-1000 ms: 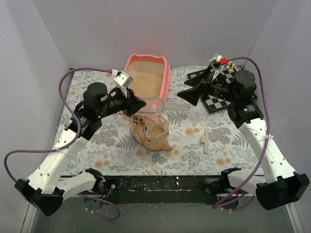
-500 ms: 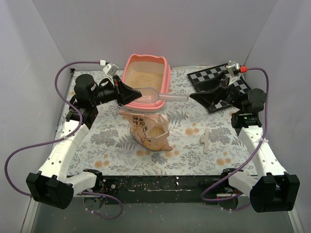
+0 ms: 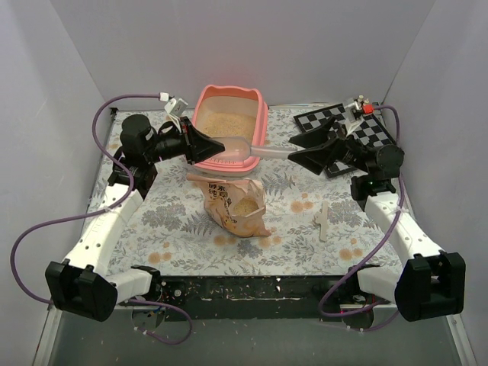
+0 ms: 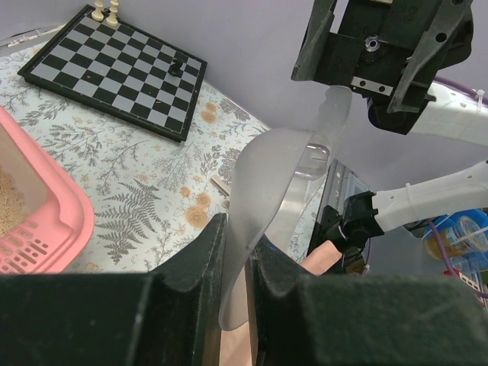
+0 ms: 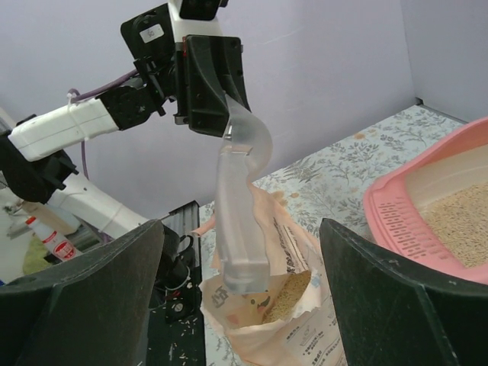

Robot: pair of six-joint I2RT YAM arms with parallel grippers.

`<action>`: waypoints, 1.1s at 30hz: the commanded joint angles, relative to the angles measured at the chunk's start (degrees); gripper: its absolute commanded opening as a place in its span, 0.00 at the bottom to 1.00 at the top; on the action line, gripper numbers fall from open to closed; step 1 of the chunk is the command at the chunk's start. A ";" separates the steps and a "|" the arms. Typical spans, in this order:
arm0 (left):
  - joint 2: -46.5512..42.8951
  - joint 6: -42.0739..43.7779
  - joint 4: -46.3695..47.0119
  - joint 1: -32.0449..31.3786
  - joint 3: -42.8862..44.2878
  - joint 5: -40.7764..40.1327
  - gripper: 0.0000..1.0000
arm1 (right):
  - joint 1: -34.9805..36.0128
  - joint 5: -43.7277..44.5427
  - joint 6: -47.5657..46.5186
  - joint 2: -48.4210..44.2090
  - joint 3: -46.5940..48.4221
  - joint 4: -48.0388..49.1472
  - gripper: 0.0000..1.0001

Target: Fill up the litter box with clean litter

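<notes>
The pink litter box (image 3: 261, 126) stands at the back centre with clean litter (image 3: 229, 123) spread in it. My left gripper (image 3: 207, 145) is shut on the bowl rim of a clear scoop (image 3: 238, 151), held over the box's near end. Seen from the left wrist, the scoop (image 4: 271, 179) is pinched between the jaws. Its handle (image 5: 238, 221) points right and ends between the wide-apart fingers of my right gripper (image 3: 296, 158), which is open and not touching it. Below stands the open orange-tan bag (image 3: 229, 206), with litter (image 5: 286, 299) showing inside.
A black-and-white chessboard (image 3: 335, 120) with a few pieces lies at the back right, partly under the right arm. A pale wooden stick (image 3: 323, 221) lies on the flowered cloth at the right front. Loose grains lie on the black front bar (image 3: 244, 288).
The left gripper has barely moved, still holding the scoop over the box's near end. The right gripper pulled back right, then came left up to the handle's end.
</notes>
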 commanded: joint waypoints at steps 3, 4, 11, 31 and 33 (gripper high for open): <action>0.15 -1.01 1.54 0.73 -0.17 0.34 0.00 | 4.37 1.51 -3.55 1.22 2.91 -1.28 0.89; 0.23 -1.01 1.54 0.73 -0.09 0.16 0.00 | 4.98 2.03 -4.52 1.31 3.09 -2.16 0.89; 1.02 -0.40 0.75 0.81 0.53 0.42 0.00 | 7.09 1.95 -7.78 3.41 6.34 -8.04 0.85; 0.94 -2.50 1.53 0.90 0.71 -1.42 0.00 | 9.21 0.63 -13.76 4.65 10.13 -20.80 0.76; 0.50 -3.12 1.54 0.90 0.27 -2.73 0.00 | 9.47 0.81 -13.15 4.82 9.78 -19.84 0.75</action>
